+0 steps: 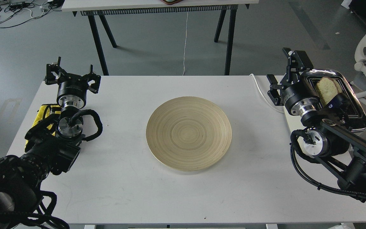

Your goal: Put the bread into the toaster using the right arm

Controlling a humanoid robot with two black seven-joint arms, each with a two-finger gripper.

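Behind the right claw (284, 74), bread (327, 89) stands in toaster (357, 112).

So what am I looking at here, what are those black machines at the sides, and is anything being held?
You see through a camera in a humanoid robot's head, looking down at a white table. The black machines are its two arms. Each ends in a two-finger gripper: the left gripper and the right gripper both stand open and hold nothing. A round wooden plate lies in the middle. At the right, a slice of bread stands in a slot of the toaster, partly hidden behind the right arm.
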